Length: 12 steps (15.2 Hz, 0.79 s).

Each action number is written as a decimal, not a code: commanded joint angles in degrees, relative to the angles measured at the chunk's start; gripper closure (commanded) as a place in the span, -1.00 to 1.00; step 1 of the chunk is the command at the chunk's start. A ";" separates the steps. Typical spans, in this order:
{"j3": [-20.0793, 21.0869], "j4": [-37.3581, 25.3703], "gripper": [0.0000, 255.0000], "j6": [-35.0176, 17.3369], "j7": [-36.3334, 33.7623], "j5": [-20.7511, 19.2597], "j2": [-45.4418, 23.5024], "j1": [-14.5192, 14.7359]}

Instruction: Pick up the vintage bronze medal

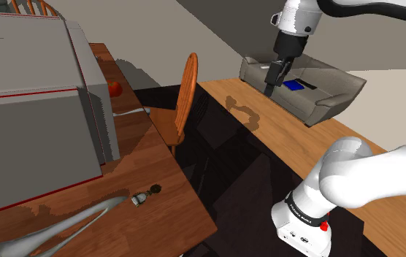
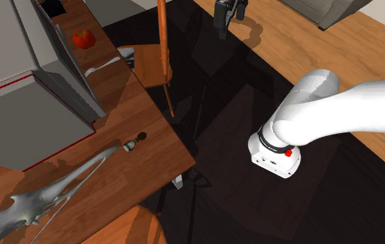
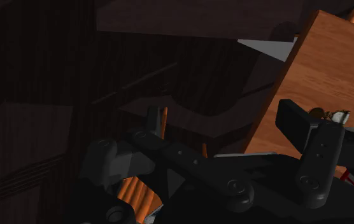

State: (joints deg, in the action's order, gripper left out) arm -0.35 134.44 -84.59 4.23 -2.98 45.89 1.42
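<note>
Hangs over the dark floor point(image 1: 231, 168) with jaws spread apart and empty, well away from the medal point(image 1: 150, 193), lying untouched near the edge of the wooden table point(image 1: 172, 212). By appearances hardly begun: yet to cross over, descend, close and lift.

We list bare table point(image 1: 144, 157) around the medal point(image 1: 150, 192), open above; grey box point(image 1: 33, 146) behind, grey streaked shape point(image 1: 85, 215) just beside, chair point(image 1: 187, 84) past the edge.
</note>
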 commanded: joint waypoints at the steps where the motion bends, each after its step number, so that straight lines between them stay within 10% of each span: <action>1: 0.00 0.00 -1.00 0.00 0.00 0.00 0.00 0.00; 12: 8.92 11.04 -1.00 -20.84 -5.85 6.02 -5.30 5.67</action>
State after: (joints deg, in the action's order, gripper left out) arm 7.67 144.97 -103.37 -1.05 2.53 41.52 6.56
